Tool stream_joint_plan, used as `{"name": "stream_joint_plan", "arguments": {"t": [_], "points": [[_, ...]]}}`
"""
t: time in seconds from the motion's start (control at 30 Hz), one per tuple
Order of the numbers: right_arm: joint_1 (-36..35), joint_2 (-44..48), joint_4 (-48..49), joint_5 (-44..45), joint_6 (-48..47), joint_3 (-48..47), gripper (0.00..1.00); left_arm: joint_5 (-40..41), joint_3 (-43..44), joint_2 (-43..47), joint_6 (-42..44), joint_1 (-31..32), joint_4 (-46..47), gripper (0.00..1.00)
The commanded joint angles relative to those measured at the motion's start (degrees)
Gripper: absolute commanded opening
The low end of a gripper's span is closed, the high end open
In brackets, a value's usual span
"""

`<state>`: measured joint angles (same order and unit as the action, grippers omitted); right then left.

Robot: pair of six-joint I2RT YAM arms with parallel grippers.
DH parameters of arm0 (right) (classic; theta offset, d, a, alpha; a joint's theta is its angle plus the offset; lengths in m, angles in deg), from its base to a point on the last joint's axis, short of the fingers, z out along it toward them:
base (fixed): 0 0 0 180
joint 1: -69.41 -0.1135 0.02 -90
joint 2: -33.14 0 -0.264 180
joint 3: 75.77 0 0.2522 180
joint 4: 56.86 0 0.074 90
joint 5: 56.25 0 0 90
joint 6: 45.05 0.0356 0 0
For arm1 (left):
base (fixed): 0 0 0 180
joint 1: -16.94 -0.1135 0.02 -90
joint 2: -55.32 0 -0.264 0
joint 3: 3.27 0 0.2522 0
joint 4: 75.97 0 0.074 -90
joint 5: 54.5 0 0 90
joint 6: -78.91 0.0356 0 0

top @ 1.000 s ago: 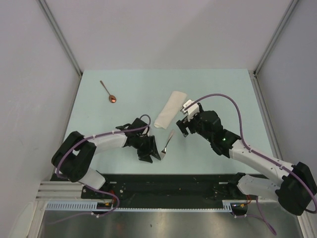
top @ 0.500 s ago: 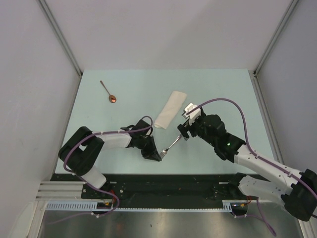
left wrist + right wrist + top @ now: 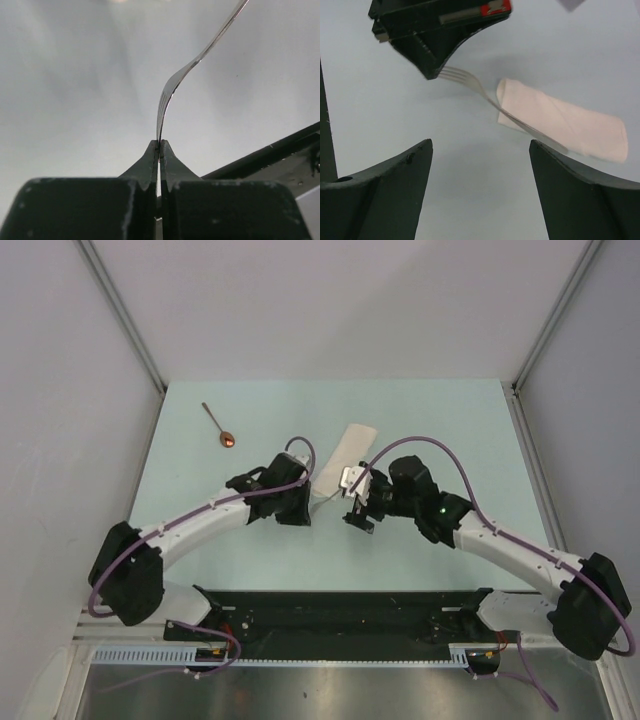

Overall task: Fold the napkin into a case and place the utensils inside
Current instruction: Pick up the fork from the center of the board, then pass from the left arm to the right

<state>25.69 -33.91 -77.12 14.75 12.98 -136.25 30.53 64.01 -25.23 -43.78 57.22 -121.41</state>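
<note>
Seeing left gripper (image 3: 158, 147) clamped on fork (image 3: 162, 105) by the tines. Just beside it, seeing right gripper (image 3: 480, 150) spread wide, gripping nothing. Beyond both, seeing folded case (image 3: 570, 125) flat on table (image 3: 450, 420), with fork handle across its near end. Farthest back left, seeing spoon (image 3: 218, 425), well apart.

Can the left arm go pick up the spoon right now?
Probably not yet. The left arm's jaws are shut on the fork, so they're full. Nothing seems to block the way to the spoon, though.
</note>
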Motion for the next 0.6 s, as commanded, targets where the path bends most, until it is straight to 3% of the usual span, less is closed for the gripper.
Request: {"name": "stream_joint_plan", "arguments": {"t": [0.0, 0.1, 0.47, 0.57], "points": [[0.66, -5.62, -2.55, -10.78, -8.72, -7.58, 0.8, 9.27, 4.57, 5.49, 12.11, 0.6, -6.2, 0.0], [-1.35, -10.63, -5.27, -10.44, -11.88, -12.06, 0.75, 9.37, 5.37, 8.48, 14.4, 0.77, -7.25, 0.0], [-3.65, -17.24, -3.08, -6.75, -16.19, -15.24, 0.75, 5.42, 5.63, 11.64, 18.01, 1.21, -8.31, 0.0], [-3.91, -19.78, -3.43, -6.66, -16.11, -16.47, 0.67, 3.13, 5.28, 12.52, 18.62, 1.3, -7.78, 0.0]]}}
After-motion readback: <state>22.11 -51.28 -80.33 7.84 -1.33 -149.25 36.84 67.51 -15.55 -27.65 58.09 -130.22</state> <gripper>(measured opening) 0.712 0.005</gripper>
